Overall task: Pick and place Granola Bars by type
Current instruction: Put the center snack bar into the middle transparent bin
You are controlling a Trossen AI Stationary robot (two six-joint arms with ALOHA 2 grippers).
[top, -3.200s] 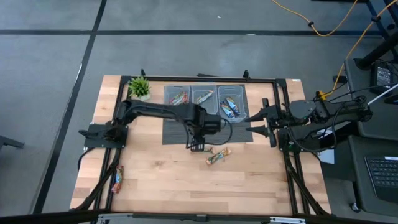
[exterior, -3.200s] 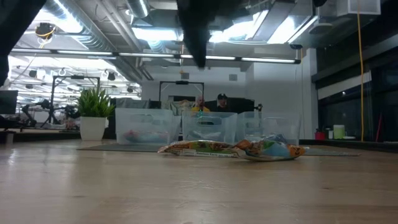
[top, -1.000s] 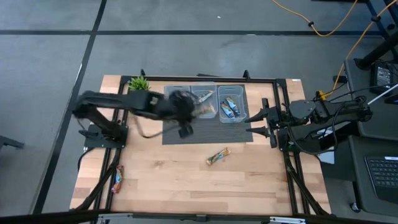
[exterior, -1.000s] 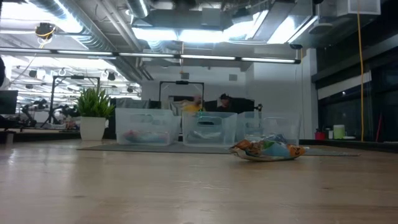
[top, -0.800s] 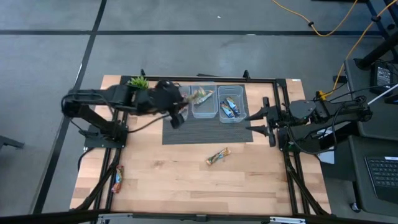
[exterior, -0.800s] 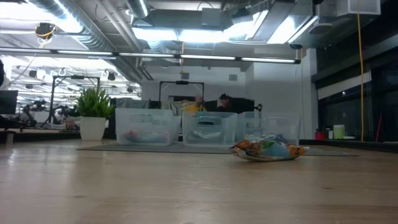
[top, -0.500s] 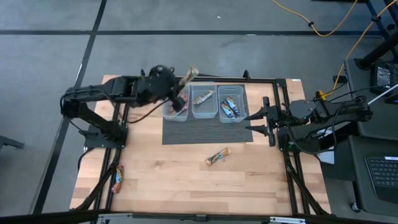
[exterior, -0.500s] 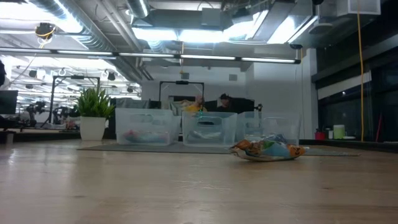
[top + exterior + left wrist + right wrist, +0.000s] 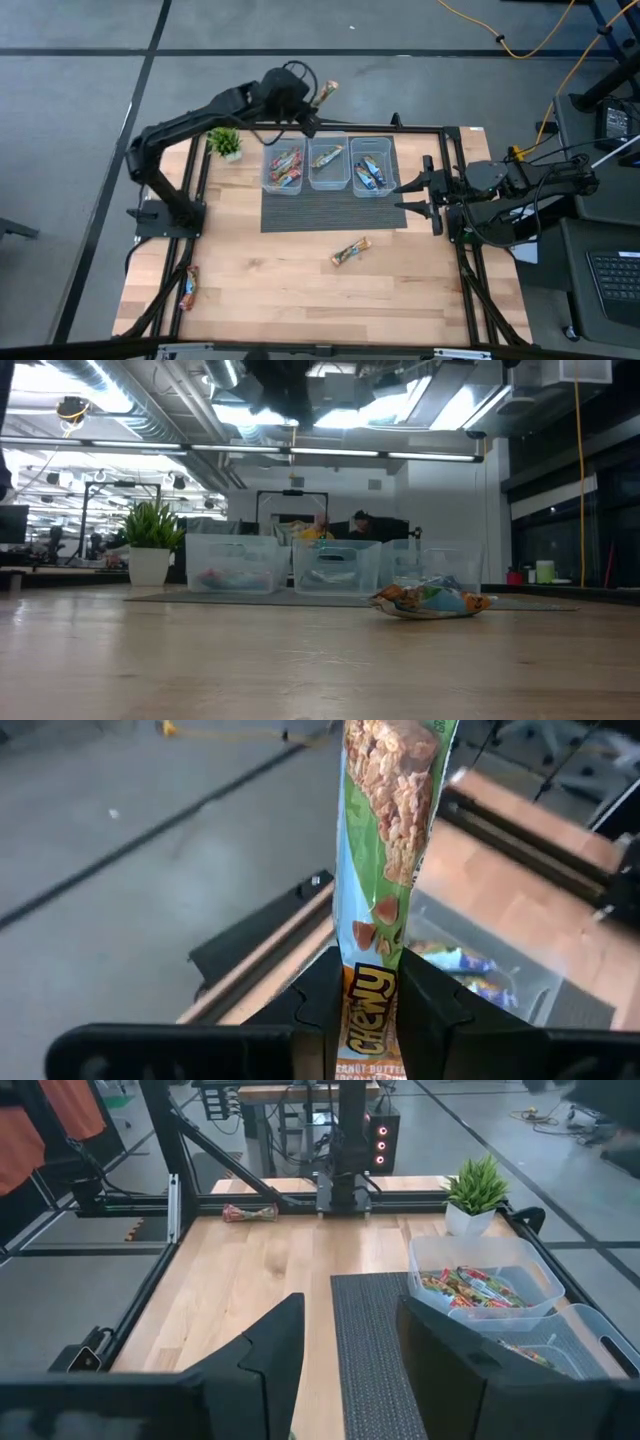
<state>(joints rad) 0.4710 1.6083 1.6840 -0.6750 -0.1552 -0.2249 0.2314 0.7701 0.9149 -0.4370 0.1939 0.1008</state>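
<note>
Two loose granola bars [image 9: 350, 251] remain on the wooden table [image 9: 300, 290] near three sparsely filled clear plastic bins [image 9: 328, 165], left gripper [image 9: 369, 995] pinching a green-wrapped bar [image 9: 388, 840] above them, right gripper [image 9: 345, 1345] idling wide beside.

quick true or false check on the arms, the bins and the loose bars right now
1. The left gripper is shut on a granola bar. True; the left wrist view shows the jaws pinching its wrapper.
2. That bar is held over the middle bin. False: it is raised beyond the table's far edge, past the bins.
3. One loose bar lies on the wood in front of the mat. True.
4. The right gripper holds a bar. False: its jaws are open and empty, beside the right bin.
5. The left bin is empty. False: it holds several bars.
6. Another bar lies near the table's front left edge. True.
</note>
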